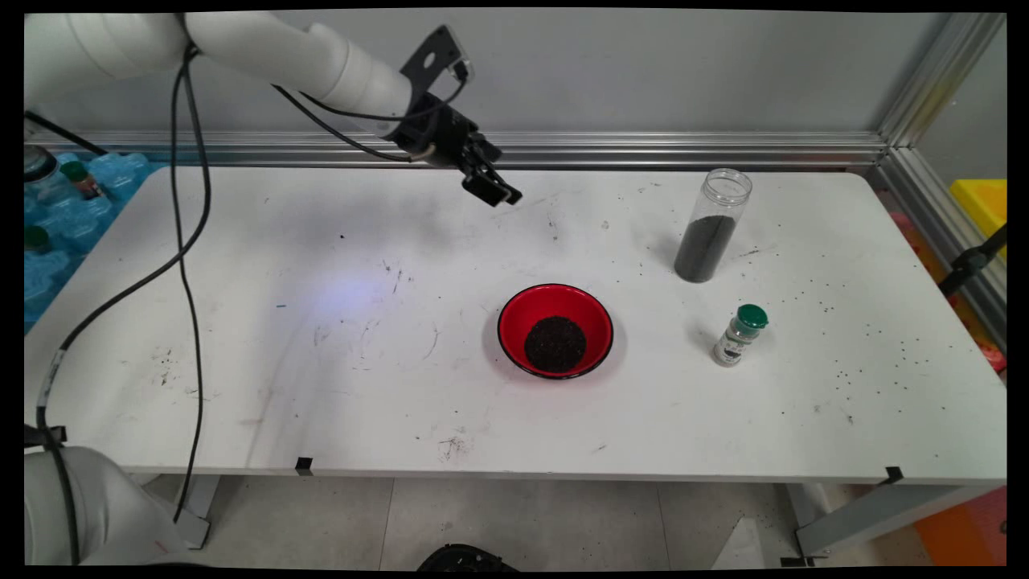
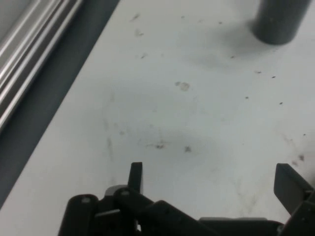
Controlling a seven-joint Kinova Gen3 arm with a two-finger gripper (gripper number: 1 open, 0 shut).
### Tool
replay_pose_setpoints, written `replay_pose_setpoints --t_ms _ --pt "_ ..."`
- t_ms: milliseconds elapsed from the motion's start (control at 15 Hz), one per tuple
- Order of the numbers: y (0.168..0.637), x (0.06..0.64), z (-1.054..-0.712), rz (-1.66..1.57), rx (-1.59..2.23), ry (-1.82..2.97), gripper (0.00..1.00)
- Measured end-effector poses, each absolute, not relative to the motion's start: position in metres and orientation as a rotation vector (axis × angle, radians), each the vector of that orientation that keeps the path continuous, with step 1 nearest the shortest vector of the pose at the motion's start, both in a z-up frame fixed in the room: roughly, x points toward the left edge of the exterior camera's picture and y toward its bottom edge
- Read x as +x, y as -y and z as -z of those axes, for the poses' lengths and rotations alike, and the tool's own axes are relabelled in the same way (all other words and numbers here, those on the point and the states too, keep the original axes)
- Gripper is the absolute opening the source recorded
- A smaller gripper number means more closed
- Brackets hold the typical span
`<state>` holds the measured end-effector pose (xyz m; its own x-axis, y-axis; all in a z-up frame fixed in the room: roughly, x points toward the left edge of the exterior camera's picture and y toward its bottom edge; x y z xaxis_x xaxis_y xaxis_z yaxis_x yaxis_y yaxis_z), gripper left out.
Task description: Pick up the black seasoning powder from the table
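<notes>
Above the table's far edge, jaws spread wide, holding and touching nothing.

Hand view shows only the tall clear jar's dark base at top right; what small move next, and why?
Probably ease the open black gripper toward the tall clear plastic jar of dark grains: nothing lies between the fingers, and the jar stands apart, to the gripper's right across bare white table.
</notes>
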<state>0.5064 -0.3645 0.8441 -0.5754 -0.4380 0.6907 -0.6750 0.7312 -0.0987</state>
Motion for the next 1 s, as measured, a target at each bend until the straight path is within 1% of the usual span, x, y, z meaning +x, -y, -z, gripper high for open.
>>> replay_pose_setpoints --t_ms 533,1000 --pt "0.39 0.469 -0.82 -0.399 0.633 2.284 1.0" --pt "0.417 0.432 -0.798 -0.365 0.554 2.257 1.0"
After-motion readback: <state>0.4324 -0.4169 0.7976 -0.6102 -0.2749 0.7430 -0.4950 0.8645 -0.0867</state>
